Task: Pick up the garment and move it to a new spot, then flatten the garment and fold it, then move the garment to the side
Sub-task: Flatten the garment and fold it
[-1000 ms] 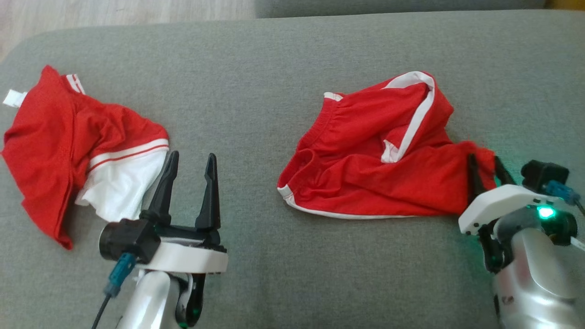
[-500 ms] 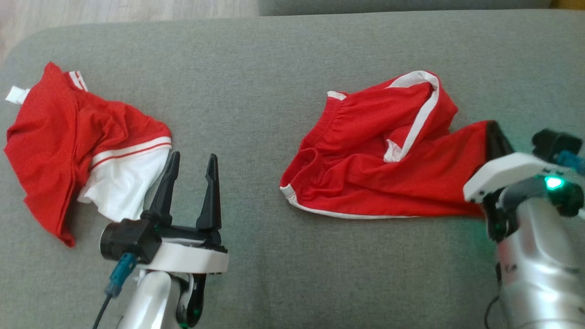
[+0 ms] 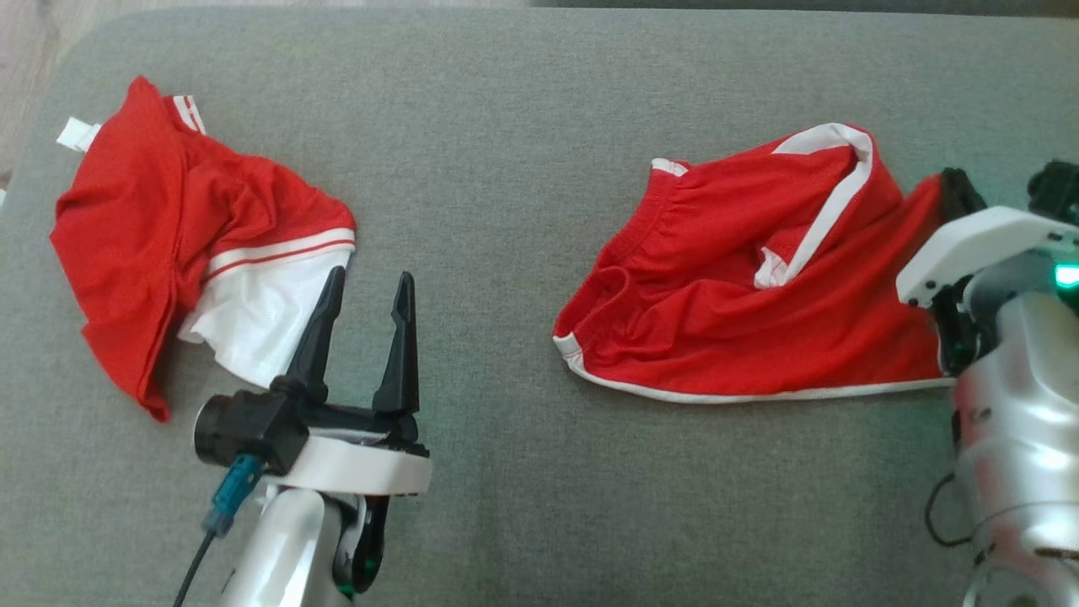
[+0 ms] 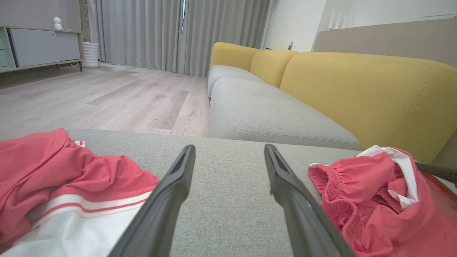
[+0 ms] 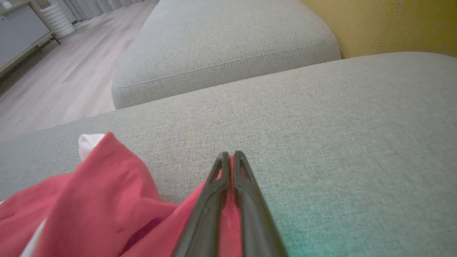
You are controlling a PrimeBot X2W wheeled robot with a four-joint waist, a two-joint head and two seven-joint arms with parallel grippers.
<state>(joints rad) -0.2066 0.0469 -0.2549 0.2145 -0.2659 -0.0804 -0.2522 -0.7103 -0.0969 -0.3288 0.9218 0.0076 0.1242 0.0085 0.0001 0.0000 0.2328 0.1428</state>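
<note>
Your right gripper point(image 3: 957, 184), frame's right edge: pinched shut on the right corner of the red shorts point(image 3: 742, 303), which stretch leftward from it. Your left gripper point(image 3: 364, 291), lower left: wide, empty, farther off.

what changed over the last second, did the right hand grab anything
The right hand closed on the right corner of the red shorts and pulled it forward, drawing the cloth taut. The view also shifted, which is camera motion. The open left hand and the red and white shirt stayed put.
</note>
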